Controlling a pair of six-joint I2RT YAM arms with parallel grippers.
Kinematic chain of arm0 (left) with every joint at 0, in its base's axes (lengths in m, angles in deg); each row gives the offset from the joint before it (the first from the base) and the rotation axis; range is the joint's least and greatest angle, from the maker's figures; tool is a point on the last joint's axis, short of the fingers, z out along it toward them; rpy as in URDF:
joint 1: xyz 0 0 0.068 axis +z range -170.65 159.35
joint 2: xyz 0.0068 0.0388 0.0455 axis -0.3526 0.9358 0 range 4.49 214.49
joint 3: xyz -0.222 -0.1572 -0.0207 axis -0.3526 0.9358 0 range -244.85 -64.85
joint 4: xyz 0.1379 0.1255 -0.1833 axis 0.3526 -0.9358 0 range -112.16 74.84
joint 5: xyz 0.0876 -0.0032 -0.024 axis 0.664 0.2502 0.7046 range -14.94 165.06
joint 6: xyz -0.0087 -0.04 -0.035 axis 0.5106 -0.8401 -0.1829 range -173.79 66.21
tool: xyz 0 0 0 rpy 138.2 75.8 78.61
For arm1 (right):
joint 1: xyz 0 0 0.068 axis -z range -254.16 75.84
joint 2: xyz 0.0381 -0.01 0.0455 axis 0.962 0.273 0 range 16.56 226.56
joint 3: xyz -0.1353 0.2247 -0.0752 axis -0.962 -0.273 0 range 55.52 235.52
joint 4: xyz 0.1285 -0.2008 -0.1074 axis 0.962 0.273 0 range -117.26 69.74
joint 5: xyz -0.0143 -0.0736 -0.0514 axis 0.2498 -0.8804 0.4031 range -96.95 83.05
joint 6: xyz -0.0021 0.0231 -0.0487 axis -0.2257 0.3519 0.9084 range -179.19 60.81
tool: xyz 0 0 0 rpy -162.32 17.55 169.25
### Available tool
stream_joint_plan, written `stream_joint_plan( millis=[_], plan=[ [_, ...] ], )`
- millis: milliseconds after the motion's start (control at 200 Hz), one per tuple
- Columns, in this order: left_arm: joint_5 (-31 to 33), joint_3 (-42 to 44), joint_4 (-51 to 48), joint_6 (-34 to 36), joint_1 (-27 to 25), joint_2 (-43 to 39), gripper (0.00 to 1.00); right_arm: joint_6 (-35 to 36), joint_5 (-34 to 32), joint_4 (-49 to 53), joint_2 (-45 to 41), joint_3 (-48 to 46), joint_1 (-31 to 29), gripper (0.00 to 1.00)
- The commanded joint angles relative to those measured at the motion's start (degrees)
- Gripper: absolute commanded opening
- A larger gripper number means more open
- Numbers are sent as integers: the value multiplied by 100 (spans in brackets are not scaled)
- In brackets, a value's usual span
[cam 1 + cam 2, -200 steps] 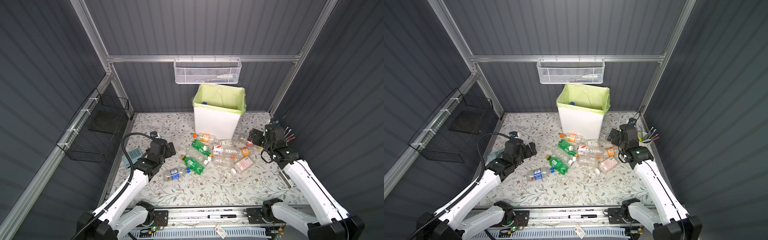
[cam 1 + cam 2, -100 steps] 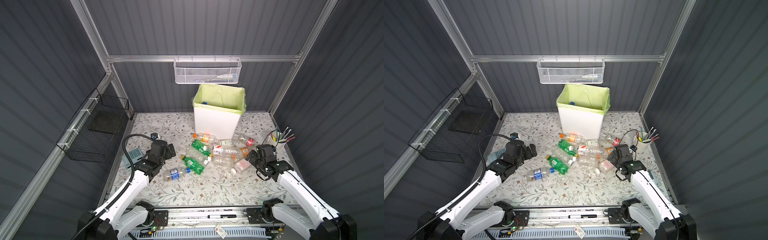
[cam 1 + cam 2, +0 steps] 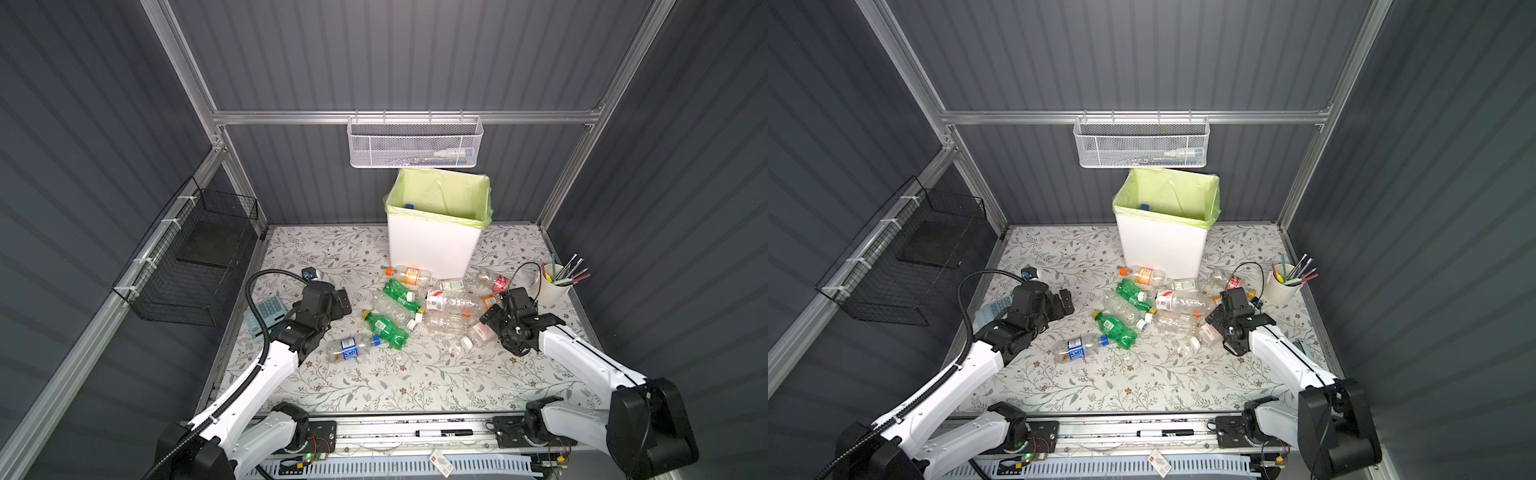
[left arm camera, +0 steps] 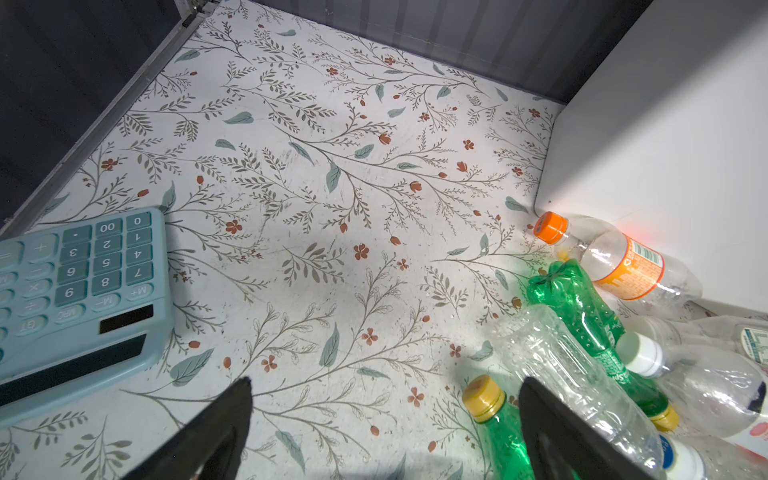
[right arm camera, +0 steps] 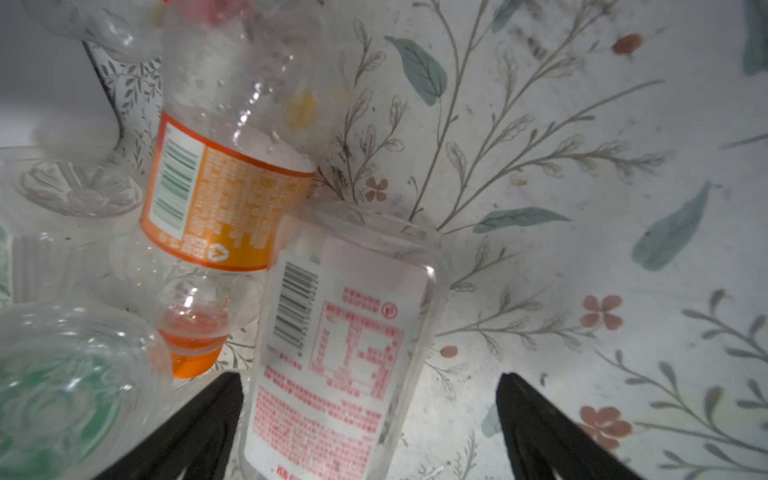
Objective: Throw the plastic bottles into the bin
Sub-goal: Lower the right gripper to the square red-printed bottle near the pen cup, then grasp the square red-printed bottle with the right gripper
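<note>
The plastic bottles (image 3: 453, 305) lie in a loose heap on the flowered table (image 3: 374, 386), just in front of the bin (image 3: 432, 249), whose lined mouth stands open behind them. The pink-labelled bottle (image 5: 332, 353) lies at the heap's outer edge beside an orange-labelled bottle (image 5: 224, 208), so it looks the easiest pick. The right gripper (image 5: 370, 386) straddles it with jaws spread wide, nothing clamped yet. The left gripper (image 4: 384, 390), likewise spread and empty, hangs over bare table between a calculator (image 4: 75, 291) and a green bottle (image 4: 498, 432), probably kept clear while the right arm works
</note>
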Motion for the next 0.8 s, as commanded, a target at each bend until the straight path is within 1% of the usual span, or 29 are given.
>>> stream_joint_plan(
  millis=[0, 150, 275, 335, 445, 570, 690, 790],
  plan=[
    [0, 64, 19, 25, 32, 5, 100, -11, 77, -62, 202, 176, -53, 97],
    [8, 56, -2, 41, 32, -6, 100, 69, 105, -49, 458, 181, -63, 96],
    [37, 55, -60, 56, 34, -52, 100, 175, -22, 1, 496, 114, -54, 92],
    [59, 67, -72, 60, 32, -73, 100, 264, -42, 26, 460, 88, -33, 89],
    [61, 77, -99, 61, 32, -105, 100, 374, -80, 156, 344, 56, -21, 81],
    [61, 102, -81, 36, 32, -100, 100, 435, -140, 220, 84, -110, 27, 80],
    [43, 127, -36, 26, 34, -99, 100, 532, -63, 289, -95, -275, 145, 73],
    [35, 137, -29, 27, 36, -83, 100, 573, -6, 298, -186, -374, 213, 72]
  ],
)
